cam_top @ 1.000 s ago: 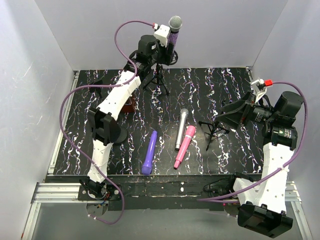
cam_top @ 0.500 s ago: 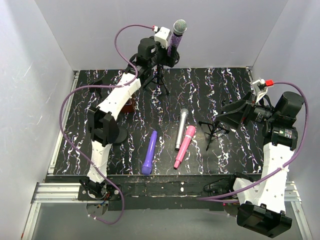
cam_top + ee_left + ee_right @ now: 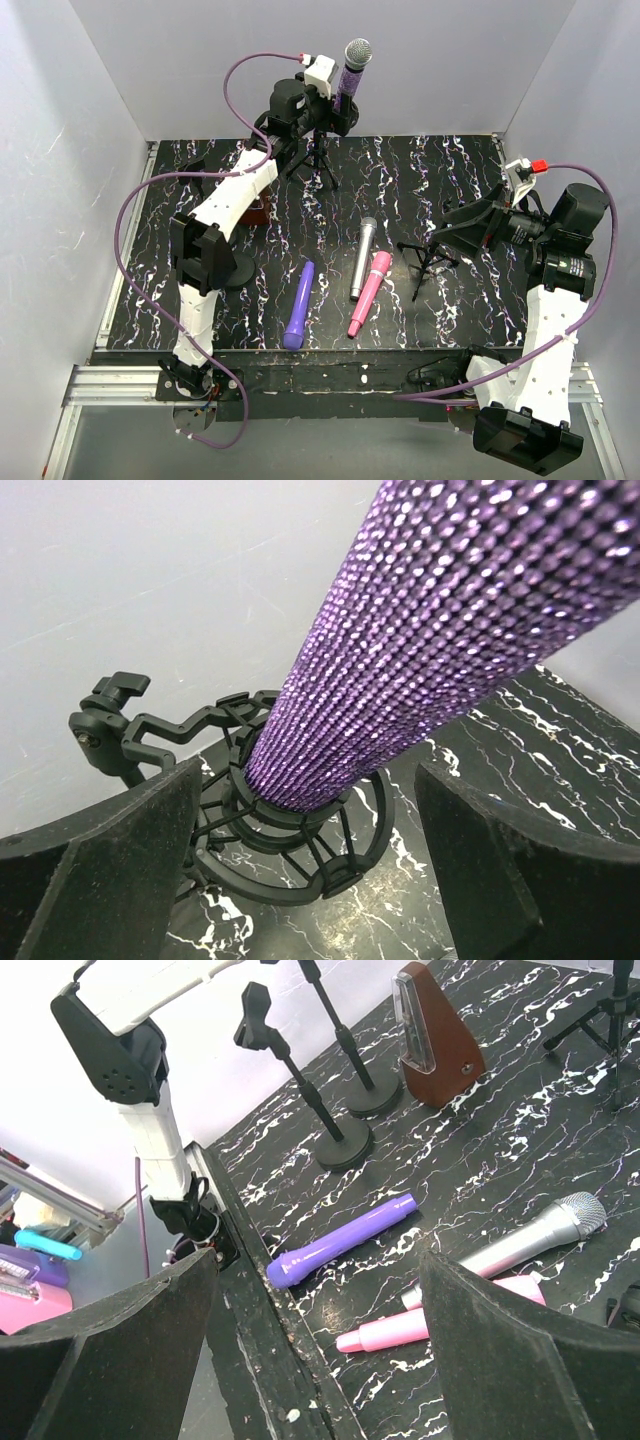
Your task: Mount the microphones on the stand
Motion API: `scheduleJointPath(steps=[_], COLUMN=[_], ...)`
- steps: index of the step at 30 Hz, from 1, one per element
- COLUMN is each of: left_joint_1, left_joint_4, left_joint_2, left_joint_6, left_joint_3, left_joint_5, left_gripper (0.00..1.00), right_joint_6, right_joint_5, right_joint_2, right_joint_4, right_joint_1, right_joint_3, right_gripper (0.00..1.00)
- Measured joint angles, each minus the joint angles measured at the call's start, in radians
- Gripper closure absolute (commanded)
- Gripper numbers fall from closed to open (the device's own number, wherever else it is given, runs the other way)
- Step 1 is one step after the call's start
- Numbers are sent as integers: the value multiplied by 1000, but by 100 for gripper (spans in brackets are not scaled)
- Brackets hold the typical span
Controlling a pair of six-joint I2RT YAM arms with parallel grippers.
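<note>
Top external: the bench (image 3: 450, 170) fills the floor. The right hand (image 3: 318, 1258) gapes, empty, over its right side. The left hand (image 3: 308, 780) stands spread, fingers clear of the glittery purple microphone (image 3: 400, 650), whose tail sits in the stand ring (image 3: 350, 865) at the back. The violet microphone (image 3: 298, 305), silver-grey microphone (image 3: 361, 258) and pink microphone (image 3: 367, 293) lie mid-bench.

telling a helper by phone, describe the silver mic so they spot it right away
On the black marbled table, three mics lie near the front middle. The silver mic is the middle one, between the violet mic and the pink mic, set farthest back. It alone is metallic grey.
</note>
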Motion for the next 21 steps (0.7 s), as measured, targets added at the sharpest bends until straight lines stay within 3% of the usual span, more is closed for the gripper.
scheduleJointPath(steps=[21], left_joint_1=[2], left_joint_4=[100], left_joint_2=[-12], left_joint_6=[5], left_joint_3=[6], left_joint_5=[51], left_gripper=[3], right_joint_6=[-2], right_joint_5=[-16], right_joint_2=[0], right_joint_4=[-5], right_joint_1=[-6], right_joint_3=[0], right_gripper=[12])
